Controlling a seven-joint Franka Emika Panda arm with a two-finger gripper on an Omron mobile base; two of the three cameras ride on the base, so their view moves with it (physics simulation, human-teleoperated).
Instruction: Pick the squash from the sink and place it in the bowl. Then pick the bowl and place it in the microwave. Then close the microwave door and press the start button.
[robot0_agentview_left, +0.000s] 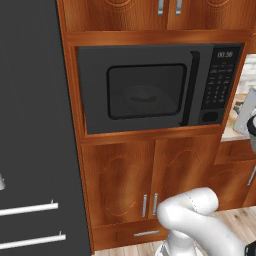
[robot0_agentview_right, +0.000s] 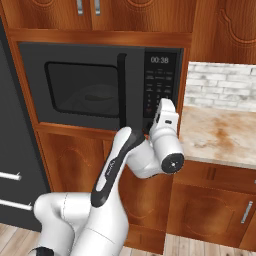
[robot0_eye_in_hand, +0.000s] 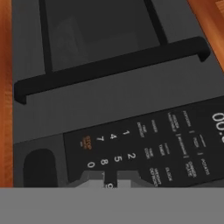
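While the microwave door (robot0_agentview_right: 82, 90) sits closed, the fingers (robot0_eye_in_hand: 107, 180), slightly apart and holding nothing, are held in front of the keypad panel (robot0_eye_in_hand: 144, 144).

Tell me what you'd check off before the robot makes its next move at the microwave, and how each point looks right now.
1. Microwave door closed: ok, it sits flush in both base views.
2. Bowl inside: ok, a round shape shows faintly through the window; whether the squash is in it, cannot tell.
3. Gripper shut for pressing: not quite, its tips sit slightly apart in the hand view.
4. Gripper at the keypad: ok, it sits in front of the panel's lower part.
5. Lined up on the start button: cannot tell, the tips are by the number keys.
6. Display lit: ok, digits show.
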